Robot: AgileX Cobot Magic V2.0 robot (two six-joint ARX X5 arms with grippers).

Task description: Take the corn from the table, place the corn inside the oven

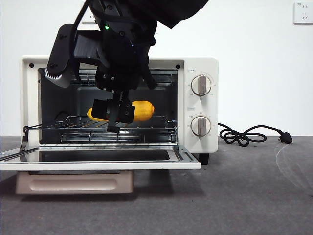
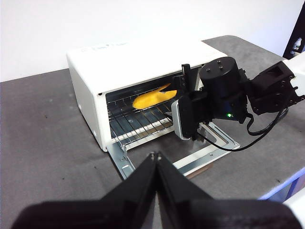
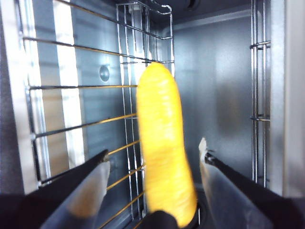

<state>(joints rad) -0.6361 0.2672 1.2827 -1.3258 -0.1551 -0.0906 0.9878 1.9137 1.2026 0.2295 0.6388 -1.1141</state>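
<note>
Corn [image 1: 142, 110] lies on the wire rack [image 1: 98, 125] inside the oven [image 1: 205, 107], its length running roughly across the cavity in the front view. The oven door [image 1: 98, 159] is folded down flat in front of the opening, its beige handle [image 1: 73, 182] hanging below the front edge.

Right gripper [image 3: 155, 164] is at the oven mouth, reaching in over the open door; the right wrist view shows its two jaws spread, one on each side of the corn [image 3: 164, 152], with a gap between each jaw and the cob, so nothing is pinched. In the front view this gripper [image 1: 116, 113] hangs dark in front of the cavity and covers the middle of the cob.

Left gripper [image 2: 156, 155] hovers away from the oven, above the table [image 2: 43, 133], with its jaws pressed together and holding nothing. From its wrist view the right arm [image 2: 224, 93] is seen at the open oven [image 2: 90, 81], with the corn [image 2: 152, 98] visible on the rack behind it.

Two knobs [image 1: 201, 84] sit on the oven's side panel, and a black cord [image 1: 249, 134] lies coiled on the table [image 1: 244, 196] beside it.
</note>
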